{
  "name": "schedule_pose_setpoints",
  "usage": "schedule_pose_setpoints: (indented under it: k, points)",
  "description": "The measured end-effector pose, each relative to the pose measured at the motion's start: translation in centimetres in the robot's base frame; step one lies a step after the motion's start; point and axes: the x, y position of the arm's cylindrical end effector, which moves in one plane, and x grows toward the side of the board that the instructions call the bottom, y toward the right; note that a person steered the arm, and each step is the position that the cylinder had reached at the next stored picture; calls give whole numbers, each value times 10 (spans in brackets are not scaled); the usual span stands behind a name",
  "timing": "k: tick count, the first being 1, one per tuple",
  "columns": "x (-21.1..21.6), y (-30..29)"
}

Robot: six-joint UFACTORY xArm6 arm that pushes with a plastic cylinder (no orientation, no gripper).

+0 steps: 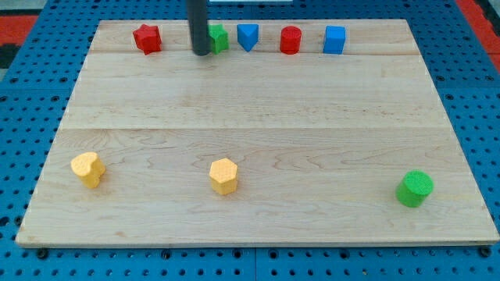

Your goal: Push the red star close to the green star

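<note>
The red star (147,38) sits near the board's top edge at the view's upper left. The green star (218,37) lies to its right, partly hidden behind my rod. My tip (200,53) rests on the board just left of the green star, touching or almost touching it, and well to the right of the red star.
Along the top row, right of the green star: a blue block (248,36), a red cylinder (291,40), a blue cube (334,40). Near the bottom: a yellow heart-like block (87,169), a yellow hexagon (223,176), a green cylinder (414,189). The wooden board (258,117) lies on a blue pegboard.
</note>
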Motion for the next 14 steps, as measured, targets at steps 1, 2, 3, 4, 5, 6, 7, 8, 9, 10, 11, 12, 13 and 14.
schedule_pose_setpoints:
  k: [1, 2, 3, 4, 5, 6, 7, 8, 9, 10, 11, 12, 13, 14]
  points:
    - [3, -101]
    - [-53, -160]
    - [-56, -192]
    - [-56, -192]
    - [-56, -191]
    - [-55, -174]
    - [-50, -126]
    - [-40, -77]
    - [-34, -75]
    - [-34, -60]
    - [-45, -25]
    - [-56, -18]
    - [-71, -67]
    - [7, -98]
